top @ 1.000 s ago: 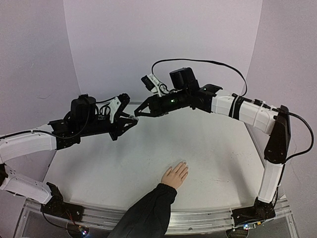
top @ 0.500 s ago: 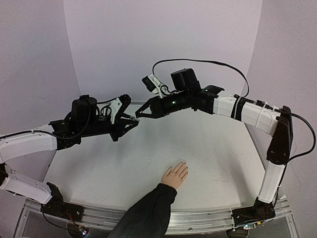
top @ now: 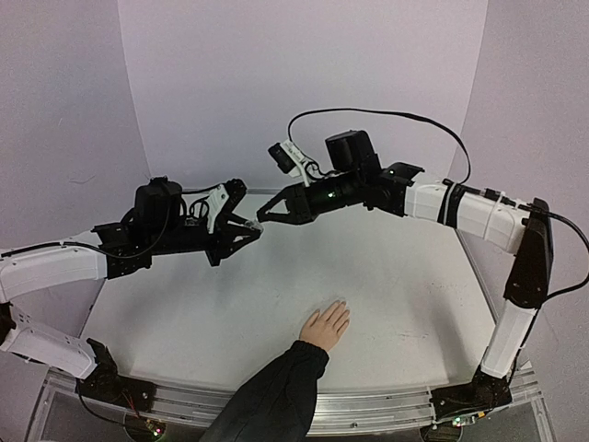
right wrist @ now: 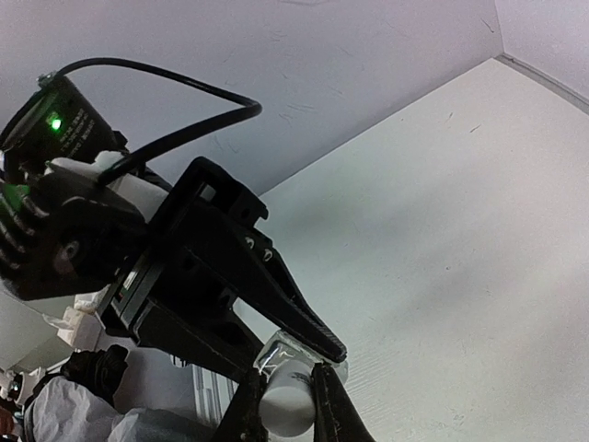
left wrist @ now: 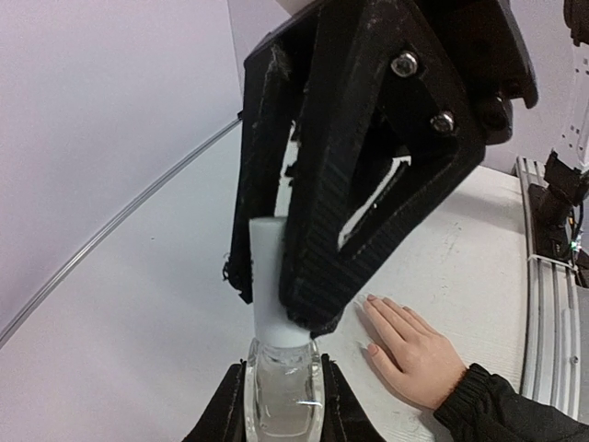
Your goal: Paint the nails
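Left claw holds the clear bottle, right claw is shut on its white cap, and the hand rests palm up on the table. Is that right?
Not quite: the hand rests palm down, its nails facing up, as the left wrist view shows. The rest stands: the left claw holds the clear bottle, and the right claw is shut on its white cap.

Small clear bottle (left wrist: 281, 398) (white cap (left wrist: 268, 276)) above white table (top: 414, 267).

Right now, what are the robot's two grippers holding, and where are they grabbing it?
Both hold one small clear glass bottle. The left gripper clamps its glass body; the right gripper pinches its white cap.
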You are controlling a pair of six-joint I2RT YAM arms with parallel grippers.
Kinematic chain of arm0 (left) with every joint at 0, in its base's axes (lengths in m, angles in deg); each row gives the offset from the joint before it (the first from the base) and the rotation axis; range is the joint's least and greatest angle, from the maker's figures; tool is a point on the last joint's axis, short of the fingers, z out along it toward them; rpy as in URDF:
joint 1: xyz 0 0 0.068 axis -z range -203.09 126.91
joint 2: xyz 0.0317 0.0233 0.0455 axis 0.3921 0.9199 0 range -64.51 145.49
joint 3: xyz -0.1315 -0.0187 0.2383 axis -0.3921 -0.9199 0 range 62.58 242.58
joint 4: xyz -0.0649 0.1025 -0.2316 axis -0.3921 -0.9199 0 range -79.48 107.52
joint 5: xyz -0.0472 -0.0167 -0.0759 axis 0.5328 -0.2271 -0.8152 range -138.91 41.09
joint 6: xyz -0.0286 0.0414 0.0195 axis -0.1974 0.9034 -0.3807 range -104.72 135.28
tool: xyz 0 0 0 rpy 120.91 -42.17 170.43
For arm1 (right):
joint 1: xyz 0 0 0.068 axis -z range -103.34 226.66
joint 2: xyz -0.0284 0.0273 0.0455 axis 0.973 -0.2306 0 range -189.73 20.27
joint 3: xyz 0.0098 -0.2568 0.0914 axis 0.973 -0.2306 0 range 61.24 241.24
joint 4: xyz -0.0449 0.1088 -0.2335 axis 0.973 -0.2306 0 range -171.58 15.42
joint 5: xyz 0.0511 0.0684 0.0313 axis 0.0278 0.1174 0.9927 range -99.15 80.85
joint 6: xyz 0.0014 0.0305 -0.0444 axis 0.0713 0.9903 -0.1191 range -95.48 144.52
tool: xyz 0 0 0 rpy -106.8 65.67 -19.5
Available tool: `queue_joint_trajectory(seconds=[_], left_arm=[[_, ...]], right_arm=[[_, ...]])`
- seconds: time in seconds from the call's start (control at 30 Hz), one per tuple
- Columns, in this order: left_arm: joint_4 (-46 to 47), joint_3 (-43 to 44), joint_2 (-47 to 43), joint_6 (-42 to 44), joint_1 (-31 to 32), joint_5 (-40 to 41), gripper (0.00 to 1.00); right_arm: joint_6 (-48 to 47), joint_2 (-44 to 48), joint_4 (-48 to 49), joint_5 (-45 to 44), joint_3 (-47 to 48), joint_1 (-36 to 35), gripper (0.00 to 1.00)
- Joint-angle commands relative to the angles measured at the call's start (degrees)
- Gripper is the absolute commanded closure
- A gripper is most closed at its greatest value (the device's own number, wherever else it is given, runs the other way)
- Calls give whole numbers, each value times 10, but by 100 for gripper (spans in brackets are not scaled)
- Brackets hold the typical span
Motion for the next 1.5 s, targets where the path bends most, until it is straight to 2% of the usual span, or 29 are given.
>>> queue_joint_trajectory(seconds=[0.0,0.1,0.17,0.63,0.8,0.93,1.17,1.47], left_arm=[[3,27,4,1,-2,-68,100],[-6,37,10,-8,-5,-143,100],[-8,43,12,-16,-8,-174,100],[-21,44,18,-2,-10,-135,100],[-22,34,17,4,-10,-110,100],[-22,26,10,6,-10,-84,100],[-22,12,-12,-3,-10,-41,100],[-8,32,-15,-74,-10,38,100]], right_arm=[[-97,55,29,91,-23,1,100],[-151,56,2,122,-28,0,100],[-167,67,1,94,-38,0,100],[-124,90,13,118,-43,0,100],[-93,121,46,92,-63,1,100],[-73,146,47,38,-76,8,100],[-48,202,53,-9,-151,56,100],[-62,287,54,-61,-355,140,100]])
